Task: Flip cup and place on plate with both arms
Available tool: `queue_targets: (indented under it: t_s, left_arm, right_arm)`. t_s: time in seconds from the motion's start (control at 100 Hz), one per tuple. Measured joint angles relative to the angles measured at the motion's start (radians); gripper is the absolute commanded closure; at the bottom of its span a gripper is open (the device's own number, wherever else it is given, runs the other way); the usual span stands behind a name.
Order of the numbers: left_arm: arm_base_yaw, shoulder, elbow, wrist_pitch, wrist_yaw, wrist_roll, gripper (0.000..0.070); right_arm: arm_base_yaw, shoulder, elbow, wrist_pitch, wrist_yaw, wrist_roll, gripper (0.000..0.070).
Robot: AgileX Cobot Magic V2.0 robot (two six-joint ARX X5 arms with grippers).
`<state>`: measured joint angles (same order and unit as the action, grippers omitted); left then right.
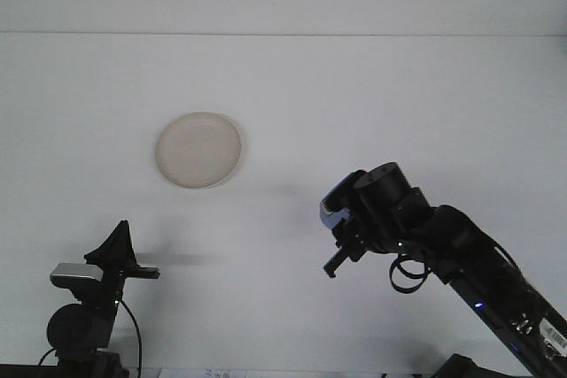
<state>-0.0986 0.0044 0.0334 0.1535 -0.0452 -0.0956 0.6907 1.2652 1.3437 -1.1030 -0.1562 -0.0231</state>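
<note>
Cup (335, 198): only a small blue sliver of it shows, tucked against the head of the right pincer (337, 219), low and right of centre in the front view. The dark body of the right arm (461, 254) covers the rest of it. The cup appears to be carried by this pincer above the white surface (372, 95), though how the fingers stand around it cannot be told from this angle. A faint grey shadow lies on the surface just up and to the left of the pincer.

A round, cream-coloured plate (198, 150) lies flat on the surface, well apart from the right pincer, up and to its left. Nothing rests on it.

The left pincer (118, 250) sits at the lower left, far to the left of the right pincer and slightly lower. It points upward as a dark, pointed shape, nearer than the plate and apart from it. Its fingers are closed. It holds nothing that can be seen.
</note>
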Motion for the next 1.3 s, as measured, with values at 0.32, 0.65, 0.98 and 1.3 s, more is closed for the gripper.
queue_targets:
  t_s: [0.32,0.65,0.98,1.3]
  left_arm:
    - [0.000,0.000,0.000,0.000,0.000,0.000,0.0688]
    - [0.000,0.000,0.000,0.000,0.000,0.000,0.0688]
    - [0.000,0.000,0.000,0.000,0.000,0.000,0.0688]
    - [0.000,0.000,0.000,0.000,0.000,0.000,0.0688]
  right_arm:
    - [0.172,0.232,0.000,-0.078,0.000,0.002,0.0700]
    - [0.224,0.369,0.010,-0.134,-0.001,0.001,0.0649]
    - [0.223,0.370,0.015,-0.116,-0.001,0.001,0.0294]
    - [0.217,0.370,0.164,-0.239,0.003,-0.013,0.0227]
